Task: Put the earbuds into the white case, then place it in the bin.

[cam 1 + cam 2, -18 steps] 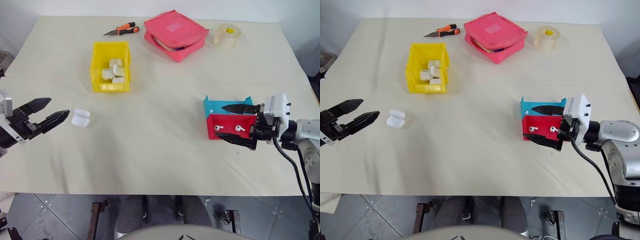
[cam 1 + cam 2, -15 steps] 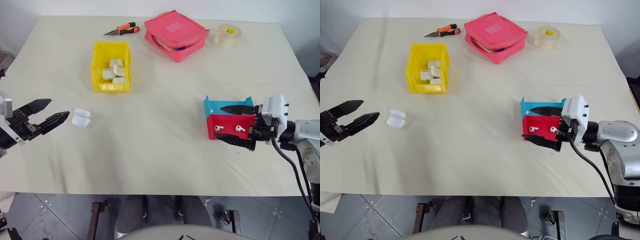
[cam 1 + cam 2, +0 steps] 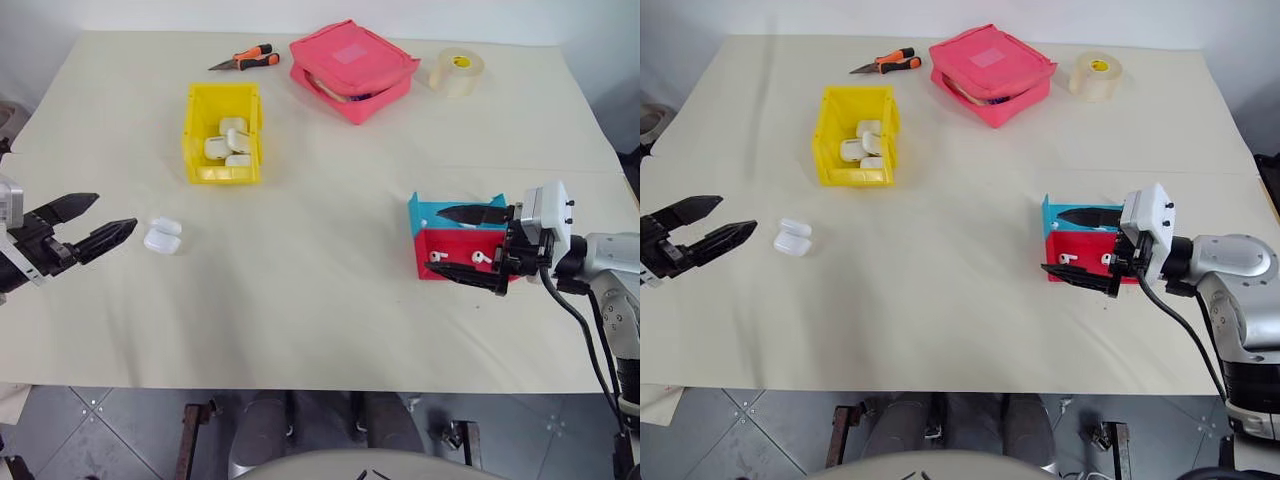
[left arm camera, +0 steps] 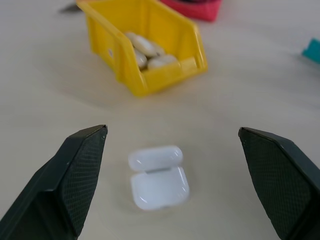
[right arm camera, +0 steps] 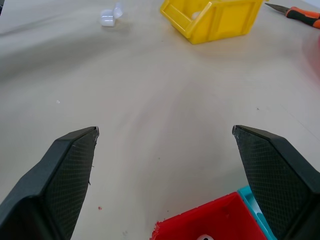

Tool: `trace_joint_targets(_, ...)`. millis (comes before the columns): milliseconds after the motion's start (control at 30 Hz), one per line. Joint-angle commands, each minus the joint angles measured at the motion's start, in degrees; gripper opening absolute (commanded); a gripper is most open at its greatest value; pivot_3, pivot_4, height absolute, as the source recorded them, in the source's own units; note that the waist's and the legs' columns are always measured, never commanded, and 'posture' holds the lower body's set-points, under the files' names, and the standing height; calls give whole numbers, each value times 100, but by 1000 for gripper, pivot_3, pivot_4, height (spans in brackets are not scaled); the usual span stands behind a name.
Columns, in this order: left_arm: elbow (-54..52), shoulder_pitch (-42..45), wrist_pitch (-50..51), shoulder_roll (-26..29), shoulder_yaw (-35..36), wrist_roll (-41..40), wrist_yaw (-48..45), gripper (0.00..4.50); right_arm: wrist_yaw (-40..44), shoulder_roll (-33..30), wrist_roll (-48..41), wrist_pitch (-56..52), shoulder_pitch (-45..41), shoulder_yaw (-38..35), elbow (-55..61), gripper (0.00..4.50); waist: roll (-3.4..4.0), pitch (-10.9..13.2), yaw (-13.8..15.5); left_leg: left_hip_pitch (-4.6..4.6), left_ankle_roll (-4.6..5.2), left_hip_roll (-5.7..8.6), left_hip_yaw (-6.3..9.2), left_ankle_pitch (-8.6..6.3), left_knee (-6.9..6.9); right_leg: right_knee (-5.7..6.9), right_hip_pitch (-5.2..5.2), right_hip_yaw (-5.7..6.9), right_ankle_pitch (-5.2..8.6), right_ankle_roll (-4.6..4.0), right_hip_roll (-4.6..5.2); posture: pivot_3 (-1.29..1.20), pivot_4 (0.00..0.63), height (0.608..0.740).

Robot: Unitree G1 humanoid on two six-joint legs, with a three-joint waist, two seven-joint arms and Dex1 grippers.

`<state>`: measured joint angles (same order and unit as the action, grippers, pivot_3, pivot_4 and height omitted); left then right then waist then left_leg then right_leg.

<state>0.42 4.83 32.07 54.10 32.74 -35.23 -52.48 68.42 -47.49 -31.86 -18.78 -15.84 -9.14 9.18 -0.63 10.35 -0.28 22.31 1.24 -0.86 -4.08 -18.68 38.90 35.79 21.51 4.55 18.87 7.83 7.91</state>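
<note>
Two earbuds [image 3: 455,256] are seen in the red part of the red and blue tray [image 3: 452,236] near the table's right edge. One white case [image 3: 161,236], lid open, lies near the left edge. Four cases are counted in the bin [image 3: 221,132]. Left gripper [image 3: 98,222] and right gripper [image 3: 458,242] are held wide, empty; the left wrist view shows the open case's hinge.

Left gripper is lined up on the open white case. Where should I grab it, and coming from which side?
Probably grip the lower body of the white case across its two short sides, not the lid. The case lies flat with the lid flipped open toward the bin, and the open left gripper already faces it from the side away from the bin, so come straight in from there, low to the table.
</note>
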Motion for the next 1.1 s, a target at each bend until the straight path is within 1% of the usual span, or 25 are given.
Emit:
trace_joint_targets(33, -65, -360, 55, 480, 123, 233, -331, 4465, 40, -21, -33, 80, -82, -68, 71, 4500, 2, 1, -32, 0, 0, -3, -1, 0, -1, -2, 1, -1, 0, 0, -2, 0, 150, 740)
trace_joint_targets(100, 170, -581, 52, 749, 111, 387, -585, 4465, 132, -25, -43, 170, -96, -84, 41, 4500, 8, 5, -44, -1, -1, -3, -1, 0, -3, -2, 2, -1, 1, -2, -3, 0, 150, 740)
trace_joint_targets(167, 333, -652, 360, 1025, -9, 429, -720, 4465, 283, -15, -82, 302, -88, -107, 44, 4500, 12, 7, -52, -2, -2, -3, -1, 0, -7, -4, 3, -1, 2, -4, -2, 0, 150, 740)
trace_joint_targets(267, 335, -363, 1052, 1291, -299, 570, -282, 4465, 411, -6, -145, 290, -110, -59, 57, 4500, 13, 8, -31, -1, -2, -2, -1, 0, -8, -3, 4, -1, 3, -5, 0, 0, 150, 740)
trace_joint_targets(300, 222, -234, 1199, 1299, -411, 582, -148, 4465, 378, 28, -120, 284, -159, -25, 40, 4500, 14, 9, -20, -1, -1, -1, 0, -1, -7, -1, 4, -4, 3, -5, 2, 0, 150, 740)
trace_joint_targets(367, -272, 18, 1812, 1385, -723, 531, 153, 4465, 319, 123, -73, 273, -277, 72, 4, 4500, 14, 9, 2, -1, -1, 1, 0, -1, -7, 2, 4, -7, 3, -5, 7, 0, 150, 740)
trace_joint_targets(433, -616, 514, 2593, 1451, -1171, 494, 505, 4465, 306, 195, -38, 254, -357, 157, -21, 4500, 14, 9, 20, 0, -2, 2, 3, -1, -6, 4, 4, -15, 2, -5, 9, 0, 150, 740)
trace_joint_targets(500, -728, 982, 3194, 1492, -1570, 536, 722, 4465, 318, 220, -24, 250, -392, 200, -39, 4500, 14, 9, 18, 5, -2, 3, 14, 0, -4, 8, 5, -18, 2, -6, 9, 0, 150, 740)
trace_joint_targets(567, -702, 1575, 3773, 1428, -1950, 590, 961, 4465, 339, 227, -38, 243, -418, 221, -53, 4500, 14, 9, 16, 7, -2, 5, 12, 0, -6, 9, 7, -15, 2, -6, -1, 0, 150, 740)
trace_joint_targets(633, -650, 2083, 4238, 1353, -2256, 608, 1125, 4465, 362, 228, -59, 235, -437, 230, -67, 4500, 14, 9, 19, 8, -2, 7, 9, 0, -4, 10, 8, -6, 2, -5, -35, 0, 150, 740)
trace_joint_targets(700, -546, 2645, 4747, 1223, -2599, 632, 1289, 4465, 421, 209, -77, 242, -466, 238, -93, 4500, 14, 9, 14, 7, -2, 9, 2, 0, -2, 11, 8, 0, 2, -5, -39, 0, 150, 740)
trace_joint_targets(833, -68, 3635, 5270, 914, -3442, 929, 1595, 4465, 525, 158, -68, 233, -586, 261, -195, 4500, 14, 9, 18, 7, -1, 11, -5, 0, 8, 17, 9, -5, 2, -4, -47, 0, 150, 740)
trace_joint_targets(967, 189, 4044, 5521, 684, -3957, 987, 1609, 4465, 593, 133, -36, 254, -677, 272, -278, 4500, 10, 11, 19, 7, 1, 7, -9, 2, 13, 18, 9, -9, 2, -3, -51, 0, 150, 740)
trace_joint_targets(1100, 482, 4239, 5591, 527, -4213, 1108, 1708, 4465, 585, 135, -20, 242, -697, 269, -273, 4500, 9, 11, 26, 6, 0, 8, -8, 3, 14, 18, 9, -9, 2, -3, -50, 0, 150, 740)
